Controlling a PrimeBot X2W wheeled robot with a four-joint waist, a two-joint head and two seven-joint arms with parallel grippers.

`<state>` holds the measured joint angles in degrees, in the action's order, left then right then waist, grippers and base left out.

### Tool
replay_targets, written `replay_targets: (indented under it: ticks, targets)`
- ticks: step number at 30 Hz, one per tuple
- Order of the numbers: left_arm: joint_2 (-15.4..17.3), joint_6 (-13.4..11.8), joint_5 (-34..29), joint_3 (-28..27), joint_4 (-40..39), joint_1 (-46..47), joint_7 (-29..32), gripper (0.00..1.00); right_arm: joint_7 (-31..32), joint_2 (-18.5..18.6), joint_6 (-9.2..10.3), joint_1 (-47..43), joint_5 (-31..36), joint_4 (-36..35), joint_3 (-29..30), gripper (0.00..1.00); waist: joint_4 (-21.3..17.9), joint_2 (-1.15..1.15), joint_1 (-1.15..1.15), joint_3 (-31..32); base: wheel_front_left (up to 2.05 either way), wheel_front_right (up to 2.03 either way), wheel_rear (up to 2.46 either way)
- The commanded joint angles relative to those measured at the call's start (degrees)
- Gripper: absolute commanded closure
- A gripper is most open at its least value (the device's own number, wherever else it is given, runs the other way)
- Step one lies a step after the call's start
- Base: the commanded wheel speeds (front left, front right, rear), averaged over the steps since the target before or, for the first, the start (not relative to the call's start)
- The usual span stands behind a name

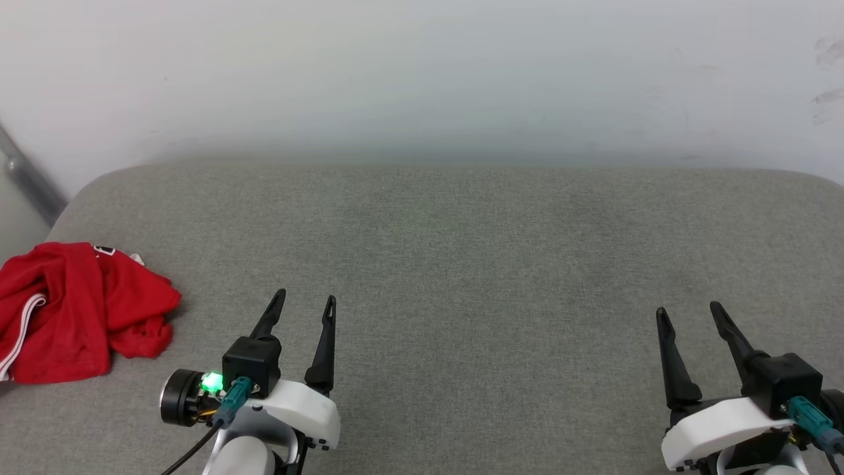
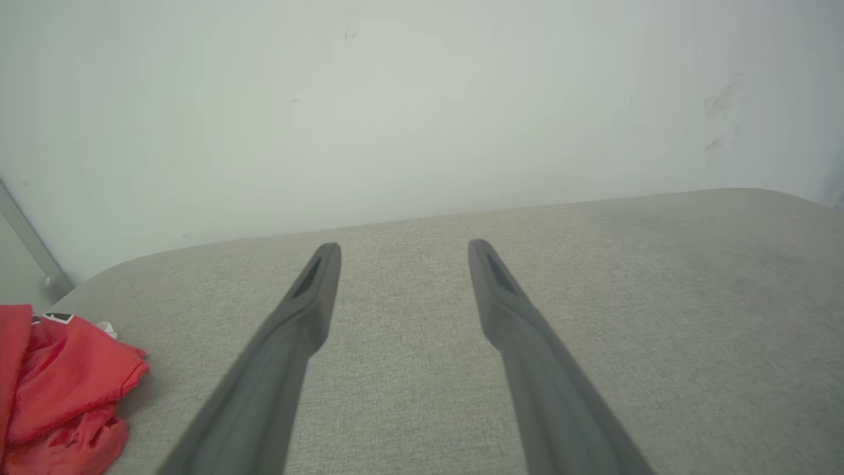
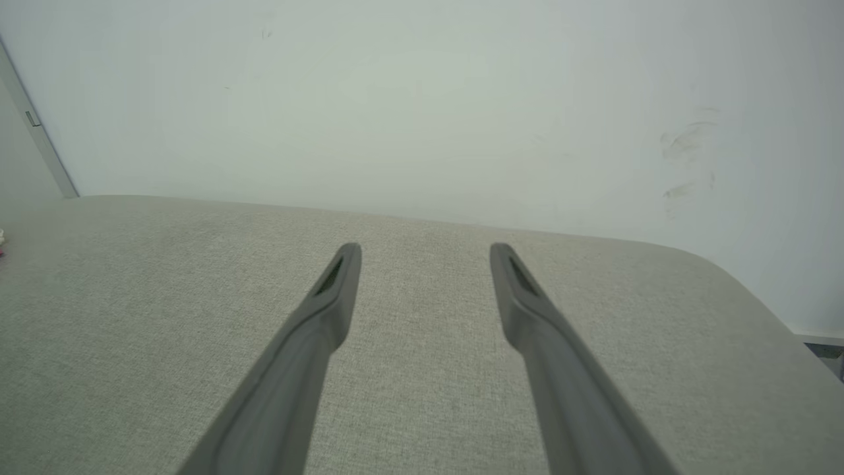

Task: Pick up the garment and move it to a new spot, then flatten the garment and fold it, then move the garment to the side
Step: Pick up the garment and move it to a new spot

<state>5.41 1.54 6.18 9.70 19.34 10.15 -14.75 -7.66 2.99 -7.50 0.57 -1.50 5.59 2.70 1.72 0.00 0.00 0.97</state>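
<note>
The garment (image 1: pixel 72 310) is a crumpled red shirt with a white stripe along one edge, lying in a heap at the left end of the grey cushion (image 1: pixel 461 264). In the left wrist view the garment (image 2: pixel 59 389) shows at the lower left corner. My left gripper (image 1: pixel 305 301) hovers open over the cushion, a short way right of the heap, with nothing between its fingers; its fingers (image 2: pixel 310 297) stand well apart. My right gripper (image 1: pixel 688 309) is open and empty over the cushion's right part, far from the shirt.
A pale wall (image 1: pixel 422 79) rises right behind the cushion. A grey metal bar (image 1: pixel 30 175) leans at the far left beyond the cushion's rounded corner. The wide middle of the cushion (image 3: pixel 422 297) lies bare between my grippers.
</note>
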Motion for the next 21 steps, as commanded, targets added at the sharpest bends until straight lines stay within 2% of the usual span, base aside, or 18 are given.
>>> replay_targets:
  ticks: [1, 11, 21]
  targets:
    - [0.0, 0.3, -1.1, 0.0, 0.3, 0.8, -0.4, 0.00, -0.5, -0.2, 0.02, -0.4, 1.1, 0.0, 0.0, 0.00, 0.3, 0.00, 0.00, 0.0, 0.00, 0.00, 0.00]
    - [-0.7, 0.8, -0.4, -1.2, 1.4, 1.5, -0.5, 0.00, -1.0, -0.2, 0.02, -0.1, 0.7, -0.1, 0.0, 0.00, 4.2, 0.00, 0.00, -0.3, 0.00, 0.00, 0.00]
    - [-1.3, 0.5, 0.9, -3.8, 1.5, 2.0, -0.5, 0.00, -0.6, -0.2, 0.02, 0.6, 0.1, -2.3, -1.6, 0.00, 13.7, 0.00, 0.00, -1.2, 0.00, 0.00, 0.00]
